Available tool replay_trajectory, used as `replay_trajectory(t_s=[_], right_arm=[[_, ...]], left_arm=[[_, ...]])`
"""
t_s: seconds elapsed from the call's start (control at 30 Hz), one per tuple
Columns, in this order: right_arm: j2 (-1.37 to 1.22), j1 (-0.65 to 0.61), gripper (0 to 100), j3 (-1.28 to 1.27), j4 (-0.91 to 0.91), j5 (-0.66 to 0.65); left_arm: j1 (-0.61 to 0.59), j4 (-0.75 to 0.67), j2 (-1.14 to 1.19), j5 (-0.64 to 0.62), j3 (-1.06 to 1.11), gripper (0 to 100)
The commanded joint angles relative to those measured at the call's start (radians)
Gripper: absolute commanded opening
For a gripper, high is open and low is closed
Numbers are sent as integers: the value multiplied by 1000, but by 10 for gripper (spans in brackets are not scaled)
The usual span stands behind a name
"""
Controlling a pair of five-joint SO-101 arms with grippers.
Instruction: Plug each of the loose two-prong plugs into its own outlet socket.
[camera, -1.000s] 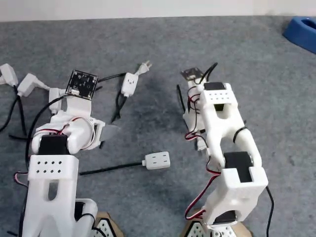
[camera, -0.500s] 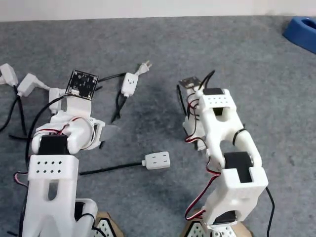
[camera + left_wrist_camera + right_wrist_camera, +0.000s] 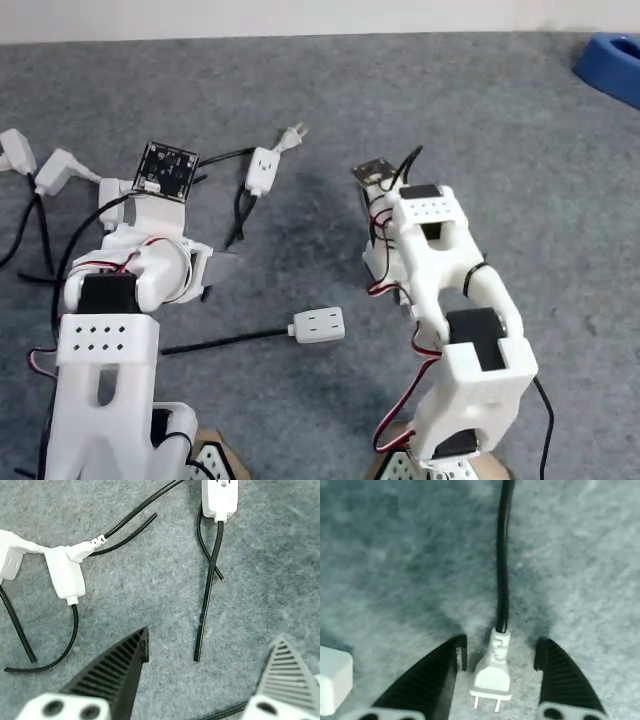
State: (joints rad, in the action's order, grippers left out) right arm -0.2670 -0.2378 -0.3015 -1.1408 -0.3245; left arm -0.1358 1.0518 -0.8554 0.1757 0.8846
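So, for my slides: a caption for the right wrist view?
Open right hand astride a white two-prong plug lying on grey carpet.

Looking down, you'll find the blue plastic container (image 3: 612, 62) at the table's far right corner cut by the frame, the white plug body (image 3: 12, 150) at its left edge likewise, and the right arm's white housing (image 3: 432, 240) covering the white two-prong plug (image 3: 492, 672) beneath it.

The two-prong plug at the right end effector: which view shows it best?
The right wrist view: the plug lies inside the open right end effector, prongs and cord plain. In the high view the right arm stands over that spot; the left wrist view faces other cords.
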Motion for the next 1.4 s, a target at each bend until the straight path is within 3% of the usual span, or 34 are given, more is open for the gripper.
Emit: replay_trajectory(t_s=[0.0,0.1,0.4,0.53,0.7,0.83,1.0,1.2,1.37], right_arm=[[-10,-19,132,2,22,-9],[-12,-21,10,2,31,-11],[-12,-12,6,-7,110,-5],[36,-8,6,18,56,121],[285,-1,6,99,-73,224],[607,-90,6,105,-165,250],[986,-139,6,12,-248,325],[1033,-165,6,-329,15,359],[960,-170,6,-443,194,367]], left_arm=[[-7,-11,-24,-5,-2,361],[-7,-11,-24,-3,-2,361],[-5,-11,-24,-3,-1,361],[-5,-9,-33,0,-1,361],[56,-11,-35,2,-36,361],[159,-11,-35,3,-82,361],[147,18,-35,-8,-134,361],[148,123,-36,-49,-211,361],[305,229,-102,-54,-231,361]])
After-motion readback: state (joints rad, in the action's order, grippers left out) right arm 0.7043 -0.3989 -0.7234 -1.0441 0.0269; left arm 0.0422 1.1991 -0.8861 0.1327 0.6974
